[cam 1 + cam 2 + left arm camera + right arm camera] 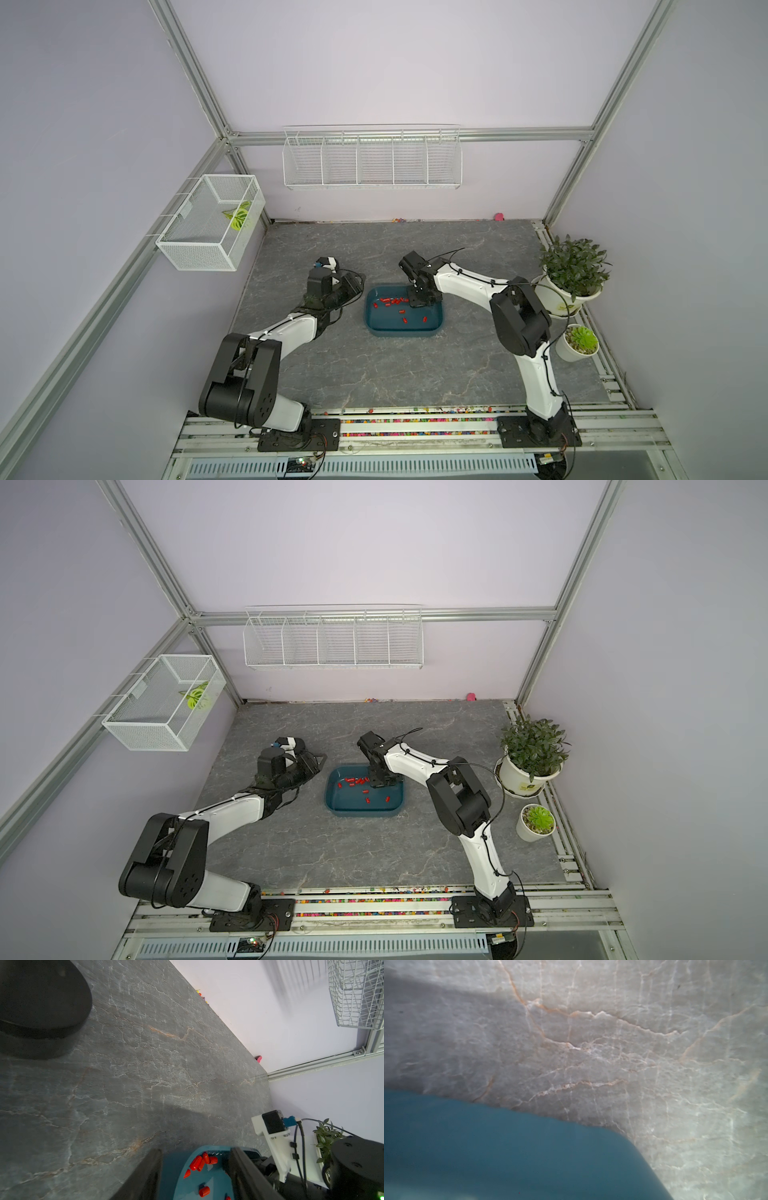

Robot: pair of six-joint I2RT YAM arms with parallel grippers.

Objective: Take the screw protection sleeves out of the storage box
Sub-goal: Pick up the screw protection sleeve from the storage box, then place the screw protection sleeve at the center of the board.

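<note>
Gray veined tabletop (374, 374) in a lilac-walled cell, seen from above with 12 o'clock at the back wall. Near its middle the box (401, 332) sits flat. All the sleeves (390, 300) in view lie inside it. Most are bunched along the back wall from 10 to 12 o'clock, one is nearer the middle, and two lie loose toward 6 o'clock.

At about 1 o'clock the right claw (417, 302) points down into the box, at the right end of the bunch. Its jaws are together. Whether a sleeve is pinched between them I cannot tell: the claw body hides the tips, and the right wrist view shows only blurred box rim and tabletop.

Just outside the box at 9 o'clock the left claw (195, 1150) hangs low, aimed at it, jaws apart and holding nothing. The left wrist view shows sleeves through the gap.

Two potted plants (573, 270) stand at the tabletop's 3 o'clock edge.
</note>
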